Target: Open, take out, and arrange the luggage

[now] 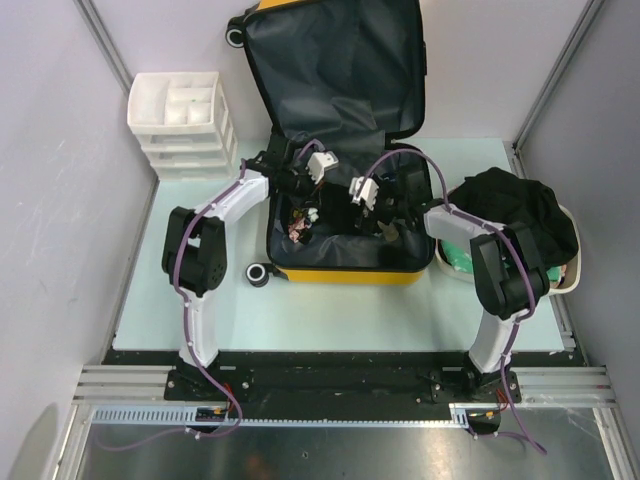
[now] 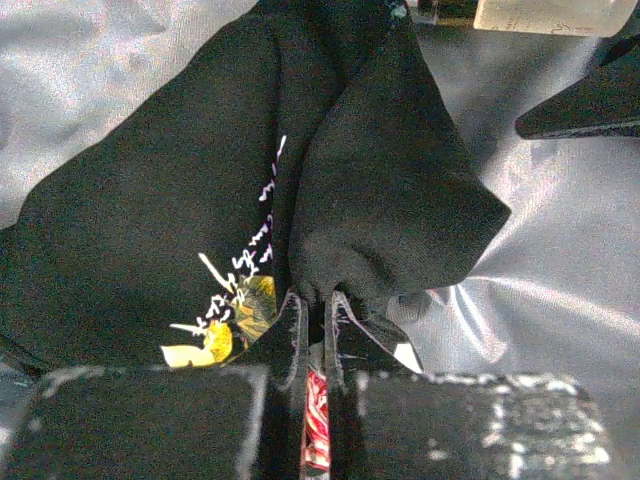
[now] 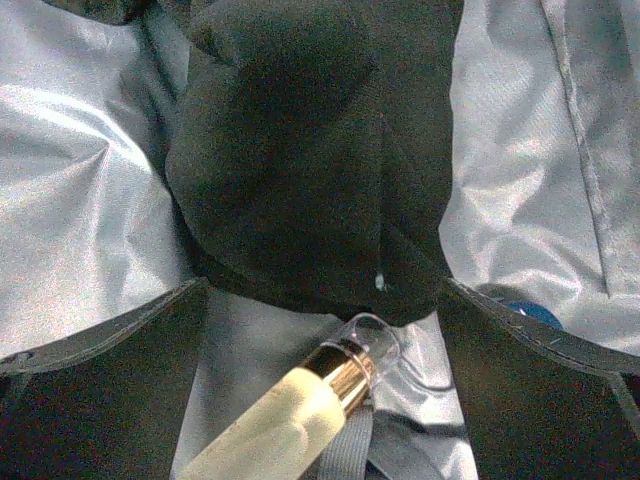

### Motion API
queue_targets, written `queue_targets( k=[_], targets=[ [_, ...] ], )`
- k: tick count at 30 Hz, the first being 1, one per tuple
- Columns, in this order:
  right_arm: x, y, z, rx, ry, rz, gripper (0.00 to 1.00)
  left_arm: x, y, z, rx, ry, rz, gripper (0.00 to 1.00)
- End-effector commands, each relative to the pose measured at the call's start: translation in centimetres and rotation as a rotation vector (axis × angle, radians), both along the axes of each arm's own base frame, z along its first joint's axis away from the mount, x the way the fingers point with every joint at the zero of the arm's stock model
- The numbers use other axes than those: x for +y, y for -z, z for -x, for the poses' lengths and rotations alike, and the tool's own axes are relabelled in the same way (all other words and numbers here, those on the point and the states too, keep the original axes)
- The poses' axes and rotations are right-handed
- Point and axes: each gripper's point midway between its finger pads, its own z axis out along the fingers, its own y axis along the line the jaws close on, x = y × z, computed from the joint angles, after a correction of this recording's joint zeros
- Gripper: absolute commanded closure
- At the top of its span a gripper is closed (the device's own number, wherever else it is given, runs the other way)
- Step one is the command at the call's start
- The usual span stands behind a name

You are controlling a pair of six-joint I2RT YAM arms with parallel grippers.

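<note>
The luggage [image 1: 345, 276], a yellow hard-shell suitcase, lies open on the table with its dark-lined lid [image 1: 335, 70] standing up at the back. Both arms reach into its lower half. My left gripper [image 2: 315, 302] [image 1: 301, 192] is shut on a fold of a black garment [image 2: 350, 180] with a white and yellow print; a red scrap shows between the fingers. My right gripper [image 3: 320, 310] [image 1: 383, 212] stands open over the grey lining [image 3: 80, 200], its fingers [image 3: 100, 345] either side of a dark cloth bundle [image 3: 310, 150] without touching it. A pale bottle [image 3: 300, 410] with a gold collar lies below.
A white drawer unit [image 1: 180, 120] stands at the back left of the table. At the right, a white tub [image 1: 568, 280] holds a heap of black clothes [image 1: 515, 210]. Small loose items [image 1: 300, 225] lie in the suitcase. A black wheel [image 1: 258, 273] sticks out at its near left corner.
</note>
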Motion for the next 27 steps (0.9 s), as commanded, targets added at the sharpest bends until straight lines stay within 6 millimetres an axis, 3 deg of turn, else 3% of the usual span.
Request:
queue_targets(
  k=[1,2,3,4,5,6,8,11,12,13,14,15,16,17,20,26,27],
  targets=[
    [1.3,-4.3,-2.8,-0.143,0.005,-0.062,0.00,-0.1,-3.0,-0.5,-0.090,0.045,0.031,0.92],
    [0.6,-4.8,-2.9,-0.122,0.032,-0.077,0.00,-0.4,-2.5,0.2,-0.086,0.066,0.020,0.86],
    [0.3,-5.3,-2.9,-0.078,0.073,-0.116,0.00,-0.6,-3.4,0.8,-0.111,0.095,0.025,0.79],
    [-0.3,-7.0,-2.7,-0.083,0.090,-0.142,0.00,-0.6,-3.6,1.4,-0.153,0.150,0.008,0.71],
    [-0.7,-7.4,-2.1,-0.040,0.092,-0.163,0.00,-0.6,-3.2,2.5,-0.155,0.180,-0.009,0.48],
    [-2.2,-7.9,-2.1,-0.014,0.122,-0.185,0.00,-0.4,-4.9,2.9,-0.204,0.194,-0.006,0.36],
    [-3.5,-9.3,-0.8,0.039,0.126,-0.217,0.00,0.2,-6.2,2.9,-0.238,0.202,0.001,0.16],
    [-6.1,-10.7,-0.1,0.087,0.176,-0.259,0.00,0.2,-8.8,1.4,-0.283,0.175,0.030,0.11],
    [-7.0,-10.7,-0.3,0.100,0.206,-0.269,0.00,0.3,-9.0,0.8,-0.293,0.160,0.023,0.12],
    [-7.3,-10.9,-0.3,0.124,0.236,-0.292,0.00,0.2,-7.8,-0.2,-0.272,0.140,0.008,0.12],
    [-7.6,-11.1,-0.5,0.130,0.262,-0.301,0.00,-0.4,-8.8,-1.4,-0.302,0.125,0.005,0.12],
    [-7.7,-11.1,-0.5,0.138,0.275,-0.306,0.00,-0.6,-8.5,-2.3,-0.294,0.095,-0.007,0.12],
    [-7.7,-11.1,-0.5,0.155,0.294,-0.316,0.00,-0.7,-6.0,-3.7,-0.268,0.066,-0.054,0.12],
    [-7.7,-11.1,-0.5,0.163,0.306,-0.323,0.00,-1.3,-7.0,-4.9,-0.303,0.054,-0.053,0.11],
    [-7.8,-11.0,-0.4,0.198,0.339,-0.346,0.00,-2.0,-4.8,-7.4,-0.334,0.055,-0.121,0.11],
    [-8.9,-11.0,-0.7,0.213,0.396,-0.355,0.00,-4.0,-2.3,-8.3,-0.384,0.155,-0.170,0.09],
    [-9.0,-11.0,-0.7,0.217,0.403,-0.357,0.00,-4.3,-1.1,-8.3,-0.388,0.183,-0.191,0.09]
  ],
)
